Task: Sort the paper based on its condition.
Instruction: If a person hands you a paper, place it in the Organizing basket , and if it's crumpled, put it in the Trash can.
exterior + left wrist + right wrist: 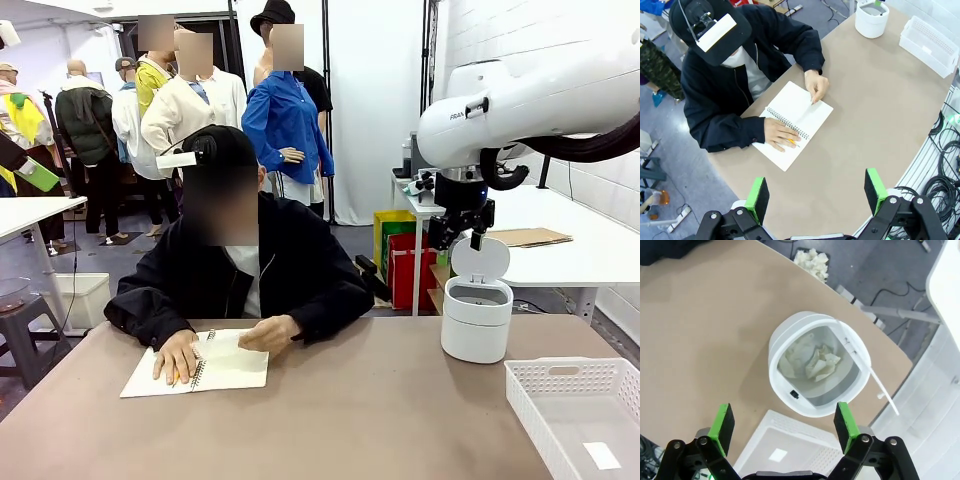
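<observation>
Brown and bare over most of its top, the desk (380,420) is carrying a few things along its edges. At the far edge a person (250,270) in a dark jacket is sitting and leaning over an open spiral notebook (228,365), one hand (178,355) pressing on the left page and the other hand (270,332) resting on the right page. Near the far right edge a round white bin (477,325) is standing with its lid (480,260) tipped up. Wrinkly paper wads (817,362) are lying inside it, on the bottom. A white slotted basket (525,395) is sitting at the near right corner, just beside the bin.

The right claw (784,420) is hanging directly above the bin's mouth, its green pads (722,422) standing wide apart and gripping nothing. The left claw (816,194) is hovering high over the near left part of the desk, its pads (758,197) likewise spread apart and empty, well apart from the notebook.
</observation>
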Robot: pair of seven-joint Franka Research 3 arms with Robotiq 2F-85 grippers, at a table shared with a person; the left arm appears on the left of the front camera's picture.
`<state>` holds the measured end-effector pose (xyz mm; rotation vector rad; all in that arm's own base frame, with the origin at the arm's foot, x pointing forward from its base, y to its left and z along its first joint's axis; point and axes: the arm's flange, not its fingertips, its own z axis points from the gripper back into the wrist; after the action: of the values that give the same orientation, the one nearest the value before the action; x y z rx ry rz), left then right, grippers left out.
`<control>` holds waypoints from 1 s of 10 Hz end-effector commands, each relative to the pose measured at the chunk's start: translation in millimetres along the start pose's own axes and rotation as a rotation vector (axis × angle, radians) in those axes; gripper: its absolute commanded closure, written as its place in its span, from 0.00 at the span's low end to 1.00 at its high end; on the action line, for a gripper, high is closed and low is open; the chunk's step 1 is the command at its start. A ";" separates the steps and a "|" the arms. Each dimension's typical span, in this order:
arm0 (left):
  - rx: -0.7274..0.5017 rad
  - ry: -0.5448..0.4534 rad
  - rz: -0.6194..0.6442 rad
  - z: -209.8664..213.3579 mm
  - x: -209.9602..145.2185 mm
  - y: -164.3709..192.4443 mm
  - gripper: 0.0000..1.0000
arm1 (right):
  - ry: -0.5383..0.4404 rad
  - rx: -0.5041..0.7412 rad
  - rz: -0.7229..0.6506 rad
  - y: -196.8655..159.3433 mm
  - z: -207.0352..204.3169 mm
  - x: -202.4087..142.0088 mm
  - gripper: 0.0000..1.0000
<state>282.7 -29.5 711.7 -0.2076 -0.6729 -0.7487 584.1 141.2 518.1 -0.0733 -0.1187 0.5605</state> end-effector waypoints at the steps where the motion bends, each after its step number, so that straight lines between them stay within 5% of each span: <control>1: 0.007 0.003 0.002 0.5 -0.4 0.6 0.00 | -0.010 -0.027 -0.007 -3.9 -2.4 3.4 0.00; 8: 0.007 0.003 0.002 0.5 -0.4 0.6 0.00 | -0.002 -0.008 -0.001 -2.8 -0.6 0.1 0.00; 10: 0.007 0.003 0.002 0.5 -0.4 0.6 0.00 | -0.054 0.058 0.094 45.0 8.5 -16.0 0.00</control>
<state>282.7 -29.5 711.6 -0.2076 -0.6727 -0.7488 569.2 161.4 522.6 -0.0509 -0.1273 0.6019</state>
